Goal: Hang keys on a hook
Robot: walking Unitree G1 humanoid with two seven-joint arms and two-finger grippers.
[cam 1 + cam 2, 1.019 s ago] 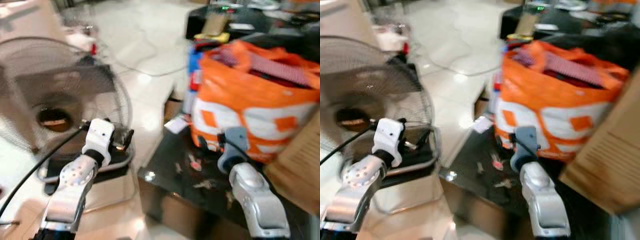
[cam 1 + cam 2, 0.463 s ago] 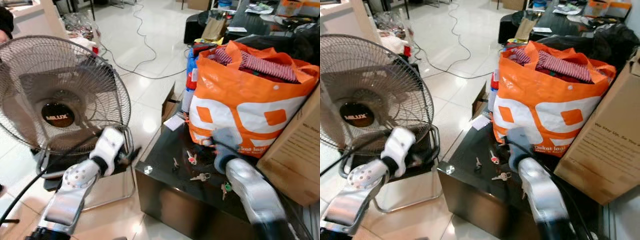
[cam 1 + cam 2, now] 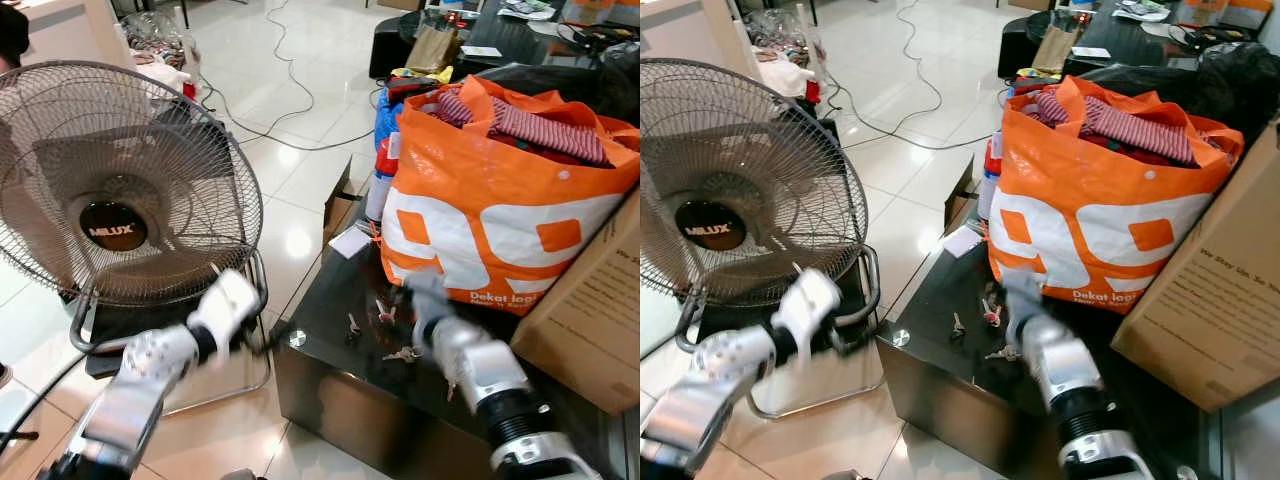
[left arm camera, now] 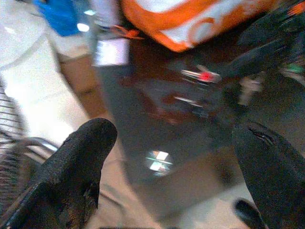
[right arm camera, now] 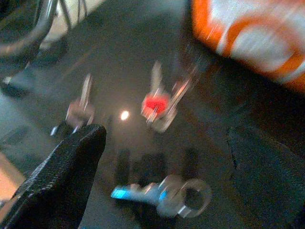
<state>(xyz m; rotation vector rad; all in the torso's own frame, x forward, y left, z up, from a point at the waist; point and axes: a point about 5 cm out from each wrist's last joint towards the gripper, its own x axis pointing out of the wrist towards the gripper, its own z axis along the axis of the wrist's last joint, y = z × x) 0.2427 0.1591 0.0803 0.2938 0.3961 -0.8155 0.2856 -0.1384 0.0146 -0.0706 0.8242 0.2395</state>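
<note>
Four sets of keys lie on the dark glossy table (image 3: pixel 330 330), all close in front of the orange bag (image 3: pixel 500 190). The red-tagged key (image 5: pixel 156 102) lies nearest the bag's base. A plain silver key (image 5: pixel 81 107) sits beside it, toward the table's fan-side edge. A third bunch, the silver key with a ring (image 5: pixel 162 194), lies farther out from the bag, nearer the table's front edge. In the left eye view they are small marks on the tabletop: the silver key at (image 3: pixel 352 324), the red-tagged one at (image 3: pixel 382 312) and the ringed bunch at (image 3: pixel 402 353).

The right gripper (image 3: pixel 425 300) hovers over the table just in front of the bag and right above the keys, blurred by motion. Its wrist view shows the two black fingers (image 5: pixel 62 176) spread apart with the keys between and beyond them, none of them held.

The left gripper (image 3: pixel 268 335) hangs beside the table's corner, away from the bag, over the white tiled floor (image 3: pixel 300 120). Its fingers (image 4: pixel 76 167) are also wide apart and hold nothing.

The bag is stuffed with striped cloth (image 3: pixel 540 120). A brown cardboard box (image 3: pixel 590 320) leans against the bag on the side away from the fan. A white paper slip (image 3: pixel 350 242) lies at the table's far corner near the bag. A large floor fan (image 3: pixel 120 190) stands on the tiles across from the bag, behind the left arm.
</note>
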